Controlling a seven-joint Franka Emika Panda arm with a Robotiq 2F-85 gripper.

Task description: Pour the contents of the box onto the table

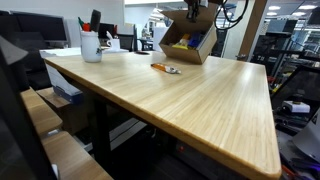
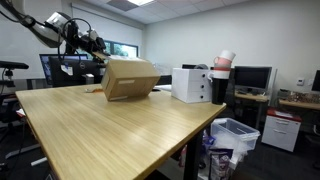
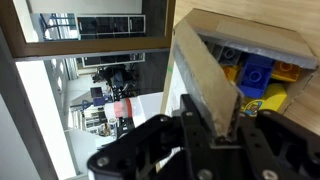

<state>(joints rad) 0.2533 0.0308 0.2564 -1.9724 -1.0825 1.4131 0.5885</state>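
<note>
The brown cardboard box (image 1: pixel 183 55) is tipped on its side at the far end of the bamboo-topped table (image 1: pixel 200 105), its open mouth facing across the table. In an exterior view it leans on one edge (image 2: pixel 130 78). My gripper (image 3: pixel 222 130) is shut on the box's top flap, reaching in from above (image 1: pixel 195 12). Blue and yellow toy blocks, the contents (image 3: pixel 255 78), lie inside the box. An orange item lies on the table in front of the opening.
A white mug of pens (image 1: pixel 91 45) stands near the table's far corner. A white case (image 2: pixel 190 84) and stacked cups (image 2: pixel 222 68) sit at the opposite end. A bin (image 2: pixel 235 135) stands beside the table. Wooden seats (image 1: pixel 40 110) line one long edge.
</note>
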